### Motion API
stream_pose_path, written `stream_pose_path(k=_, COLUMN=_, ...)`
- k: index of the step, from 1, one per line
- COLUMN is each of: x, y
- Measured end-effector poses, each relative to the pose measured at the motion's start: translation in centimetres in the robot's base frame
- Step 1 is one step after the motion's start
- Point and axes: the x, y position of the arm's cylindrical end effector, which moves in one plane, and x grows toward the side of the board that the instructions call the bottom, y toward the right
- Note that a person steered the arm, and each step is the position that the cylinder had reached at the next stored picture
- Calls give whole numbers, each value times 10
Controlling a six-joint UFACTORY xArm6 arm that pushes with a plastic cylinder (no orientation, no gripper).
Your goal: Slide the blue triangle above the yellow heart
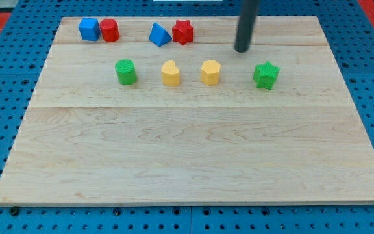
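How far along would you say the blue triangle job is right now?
The blue triangle already sits in the top row, just up-left of the yellow heart, touching the red star. My tip is off to the right, touching no block. Left: at most a small nudge rightward.

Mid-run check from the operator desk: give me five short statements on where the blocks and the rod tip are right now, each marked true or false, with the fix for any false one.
1. The blue triangle sits just to the view's left of the red star. True.
2. My tip is touching the blue triangle. False: it is well to the view's right, past the red star, touching no block.
3. The yellow heart lies between the green cylinder and the yellow hexagon. True.
4. The green star is at the view's far left. False: it is the rightmost block.
5. The blue cube and red cylinder sit side by side at the view's top left. True.
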Motion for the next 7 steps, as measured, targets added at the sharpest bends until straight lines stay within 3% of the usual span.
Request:
stream_pose_path(k=1, x=-55, y=-9)
stream_pose_path(k=3, x=-82, y=-137)
stream_pose_path(k=5, x=-46, y=-169)
stream_pose_path(k=7, x=24, y=-145)
